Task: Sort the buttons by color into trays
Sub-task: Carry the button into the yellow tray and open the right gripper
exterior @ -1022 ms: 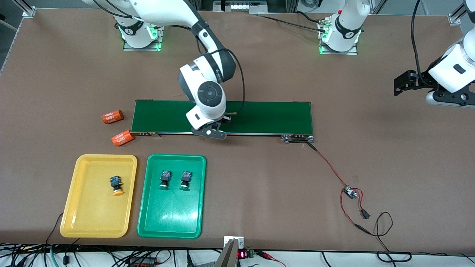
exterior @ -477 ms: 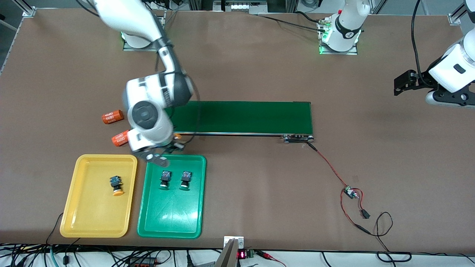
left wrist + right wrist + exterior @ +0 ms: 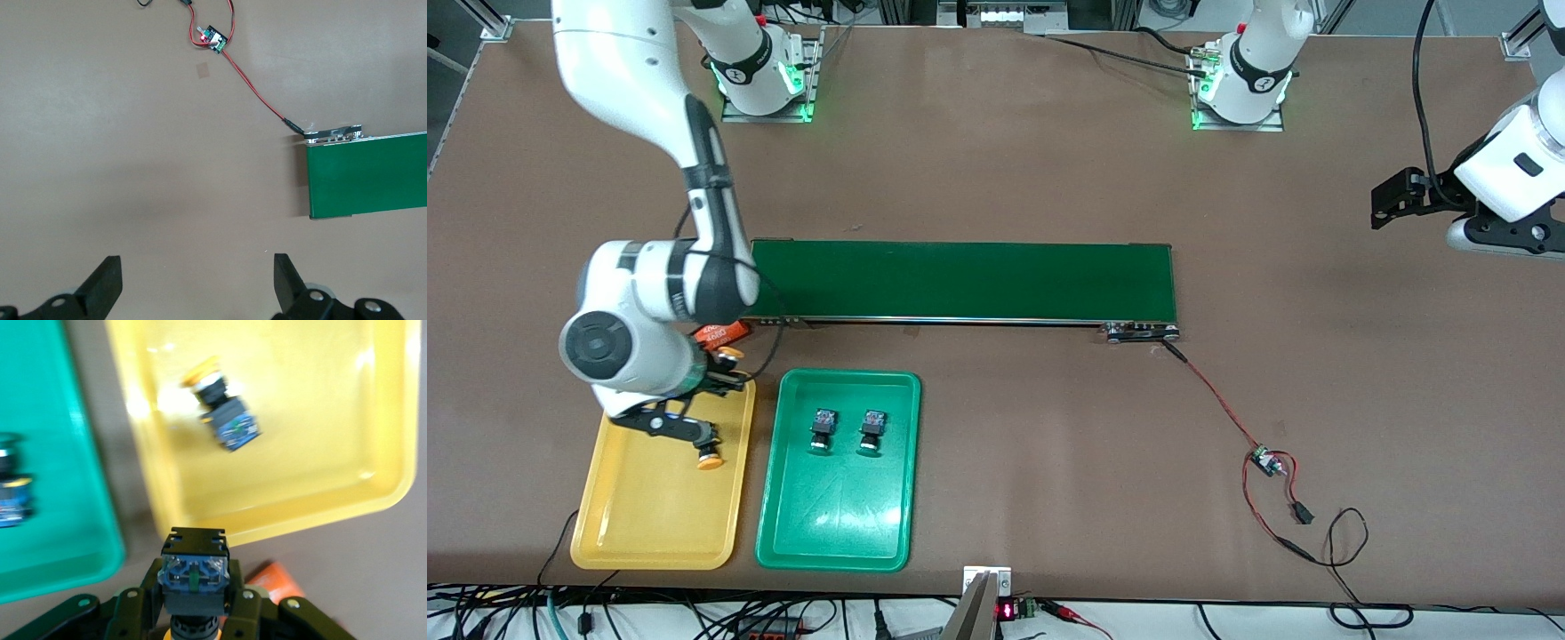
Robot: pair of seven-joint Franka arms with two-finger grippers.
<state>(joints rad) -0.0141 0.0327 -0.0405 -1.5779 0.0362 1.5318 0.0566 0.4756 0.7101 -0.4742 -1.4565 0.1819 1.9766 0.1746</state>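
my right hand (image 3: pixel 193 613) grips a yellow-capped button (image 3: pixel 195 572) over the yellow tray's (image 3: pixel 618 524) edge nearest the belt (image 3: pixel 960 280). another yellow button (image 3: pixel 708 455) lies in that tray; two green buttons (image 3: pixel 822 430) sit in the green tray (image 3: pixel 836 533). my left hand (image 3: pixel 197 283) waits open above bare counter (image 3: pixel 1049 444).

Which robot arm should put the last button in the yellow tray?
The right one. Its gripper is shut on a yellow-capped button over the yellow tray. The left gripper waits open and empty toward the other end of the table.
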